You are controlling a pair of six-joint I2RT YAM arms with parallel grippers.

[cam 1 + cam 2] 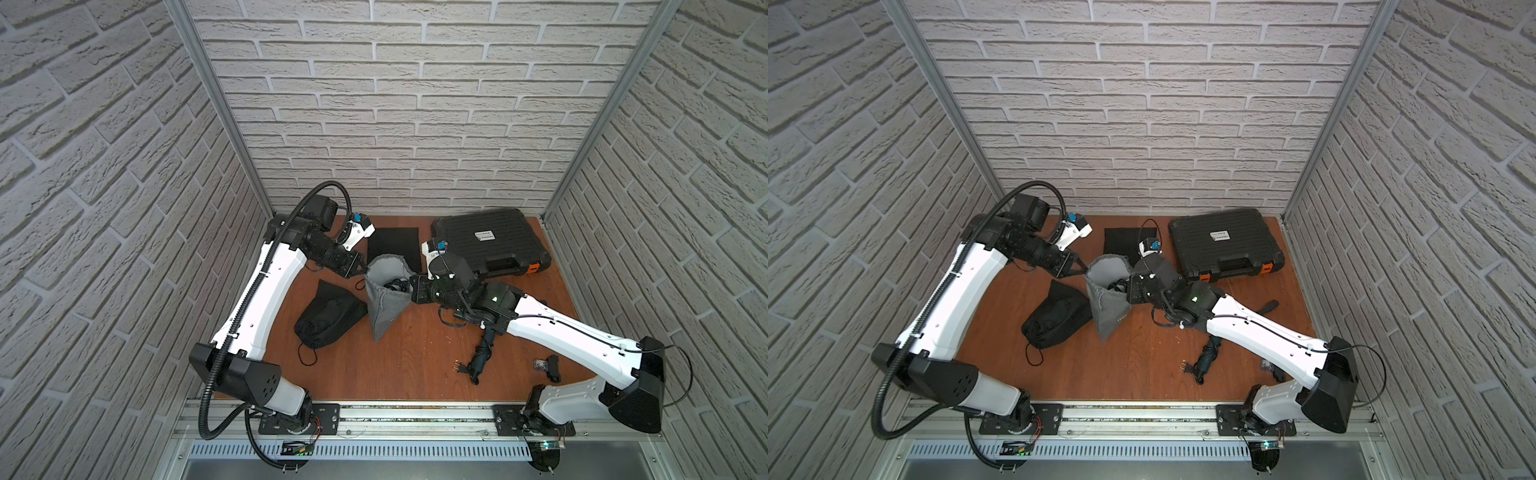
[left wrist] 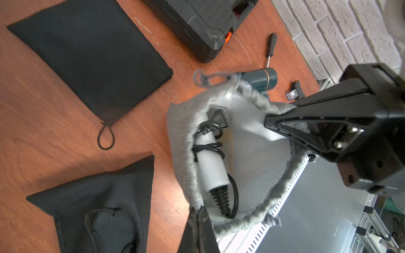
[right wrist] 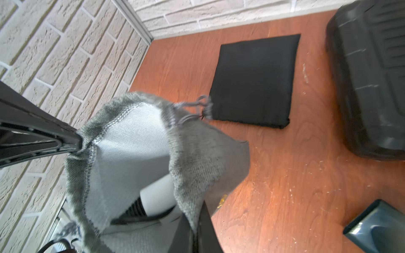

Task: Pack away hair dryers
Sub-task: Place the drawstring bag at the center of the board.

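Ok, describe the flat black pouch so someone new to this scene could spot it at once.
Find the big ribbed black hard case at the back of the table. Right beside it, on the robot's left, lies the flat black pouch. Unlike the bulging black pouch nearer the front and the grey pouch held open, it is a smooth, flat square.

L hand (image 1: 360, 271) clamped shut, R hand (image 1: 413, 286) same, tips facing, L arm (image 1: 270, 286) & R arm (image 1: 557, 328) angled inward

A grey pouch (image 1: 384, 297) held open
Left hand (image 1: 360, 270) and right hand (image 1: 412, 286) grip its opposite rims; a dark hair dryer (image 1: 484, 347) lies on the surface (image 1: 395, 365) nearby.
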